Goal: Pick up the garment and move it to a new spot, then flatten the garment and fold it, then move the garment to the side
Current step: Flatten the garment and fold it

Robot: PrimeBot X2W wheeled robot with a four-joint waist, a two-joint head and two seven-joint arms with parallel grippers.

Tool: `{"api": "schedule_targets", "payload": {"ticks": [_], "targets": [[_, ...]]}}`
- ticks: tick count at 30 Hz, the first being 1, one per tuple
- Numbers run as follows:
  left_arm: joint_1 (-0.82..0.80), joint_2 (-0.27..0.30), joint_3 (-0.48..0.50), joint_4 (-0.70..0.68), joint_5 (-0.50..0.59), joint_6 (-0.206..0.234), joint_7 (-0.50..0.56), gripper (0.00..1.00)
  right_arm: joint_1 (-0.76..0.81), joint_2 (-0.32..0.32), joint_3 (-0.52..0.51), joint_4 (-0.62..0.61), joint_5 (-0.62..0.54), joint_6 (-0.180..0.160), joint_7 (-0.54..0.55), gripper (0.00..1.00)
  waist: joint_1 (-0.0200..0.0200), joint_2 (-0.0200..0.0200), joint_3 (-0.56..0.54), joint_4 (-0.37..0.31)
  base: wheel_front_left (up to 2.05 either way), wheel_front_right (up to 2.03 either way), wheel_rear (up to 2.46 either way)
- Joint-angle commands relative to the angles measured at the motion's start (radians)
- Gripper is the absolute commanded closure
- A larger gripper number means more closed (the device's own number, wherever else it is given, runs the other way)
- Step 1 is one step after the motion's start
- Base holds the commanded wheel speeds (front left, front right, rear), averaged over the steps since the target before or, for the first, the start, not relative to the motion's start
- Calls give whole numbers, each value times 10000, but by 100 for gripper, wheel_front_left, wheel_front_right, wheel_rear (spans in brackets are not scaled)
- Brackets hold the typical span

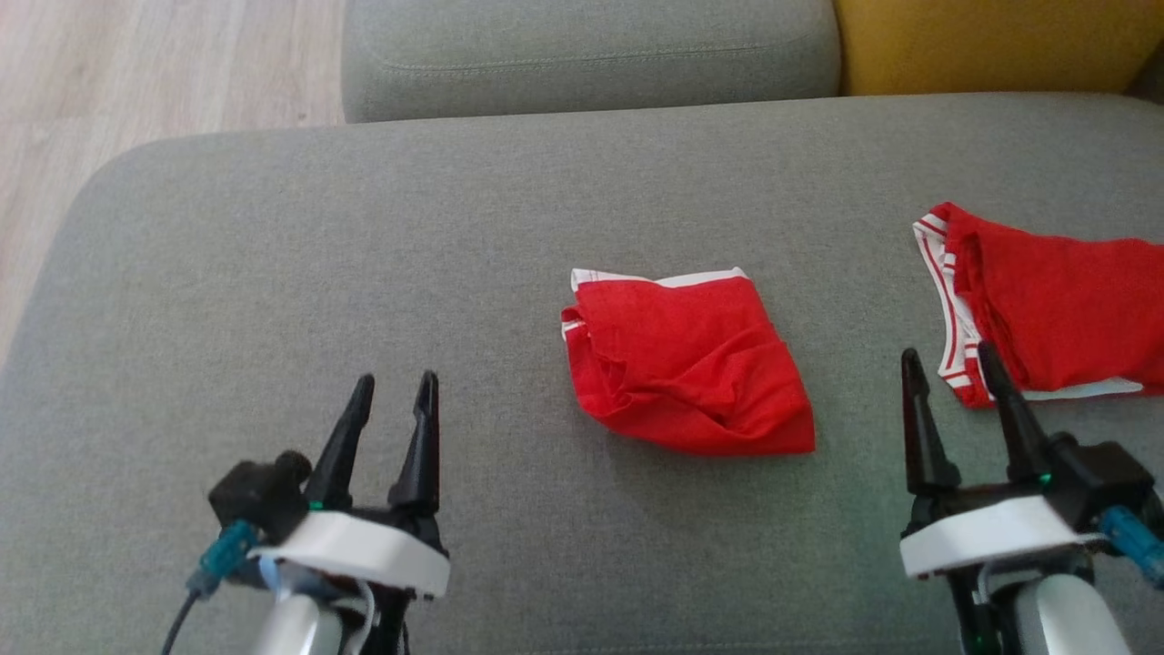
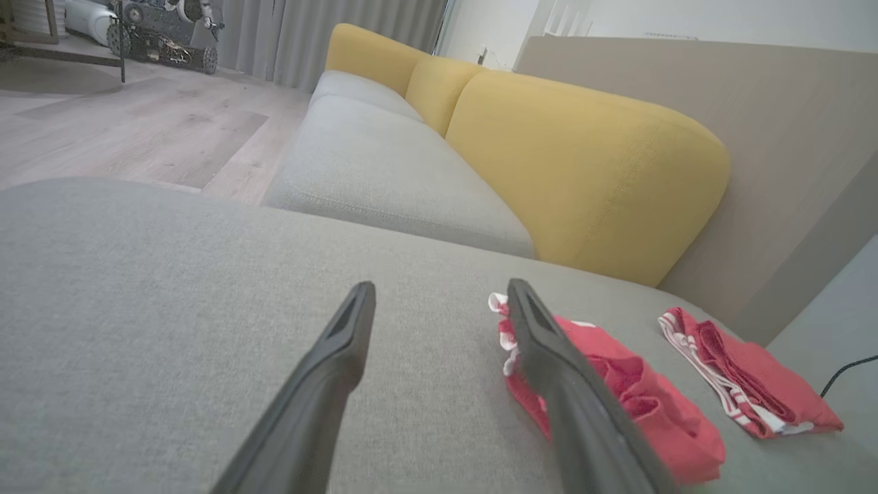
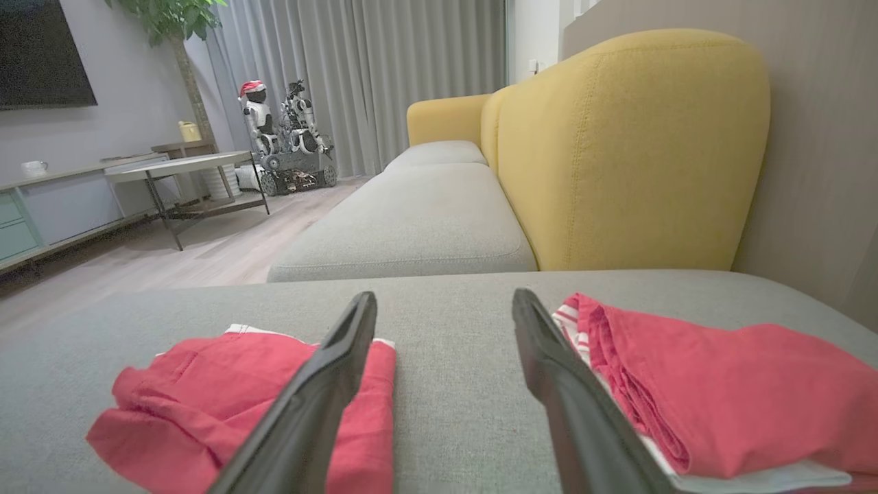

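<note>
Both spread, empty: left gripper (image 1: 397,376), right gripper (image 1: 946,350) | centre garment (image 1: 687,364) waistband far, long axis left-right

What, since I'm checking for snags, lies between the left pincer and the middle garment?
Just bare grey cushion, per the head view; left pincer and middle garment lie apart.

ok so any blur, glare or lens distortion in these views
Head view: soft even light, no glare, faint shadow under the middle red garment. Left wrist view: wide-angle bowing of the grey cushion, left fingers blurred. Right wrist view: right fingers soft too.
</note>
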Motion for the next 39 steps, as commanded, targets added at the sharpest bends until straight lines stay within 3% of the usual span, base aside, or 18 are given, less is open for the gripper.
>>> {"api": "schedule_targets", "payload": {"ticks": [1, 10, 11, 12, 23, 39], "targets": [[-131, 22, 348, -251, 95, -33, -122, 0, -187, 12, 213, -226, -81, 19, -157, 0, 0, 0, 1, -35, 0, 0, 0], [-170, 22, 352, -278, 36, -49, -122, 0, -353, 32, 71, -100, -27, 19, -281, 0, 0, 0, 94, 54, 0, 0, 0], [-201, 22, 342, -287, 31, -54, -122, 0, -403, 33, 73, -103, -4, 19, -275, 55, 0, 0, 127, 87, 0, 0, 0], [-233, 22, 329, -295, 26, -59, -122, 0, -469, 33, 89, -107, 11, 19, -261, 100, 0, 0, 164, 123, 0, 0, 0], [-513, 22, 133, -190, -24, -161, -122, 0, -1669, 34, 944, 317, 38, 19, -14, 100, 0, 0, 641, 708, 0, 0, 0], [-743, 22, 66, -40, -18, -208, -122, 0, -2995, 35, 3802, 4059, 1402, 19, 693, 100, 0, 0, 959, 1531, 0, 0, 0]]}}
